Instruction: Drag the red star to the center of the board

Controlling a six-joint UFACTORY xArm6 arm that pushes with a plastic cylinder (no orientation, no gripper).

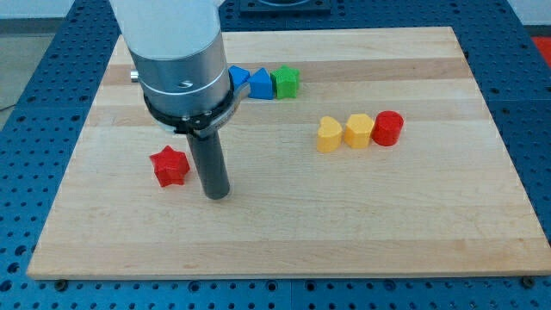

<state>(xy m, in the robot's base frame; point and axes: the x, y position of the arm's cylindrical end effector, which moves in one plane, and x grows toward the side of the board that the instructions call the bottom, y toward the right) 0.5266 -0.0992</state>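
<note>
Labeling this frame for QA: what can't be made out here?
- Blue block at the view's top: the arm's housing covers its left part, shape unclear.
- Whether my tip touches the red star: too close to tell.
- Board top-left edge: behind the arm.

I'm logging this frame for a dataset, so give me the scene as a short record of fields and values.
board: wooden board on a blue perforated table
my tip: just to the view's right of the red star, small gap
red star: view's left of centre
top group: two blue blocks, green block
right row: yellow heart, yellow block, red cylinder
</note>
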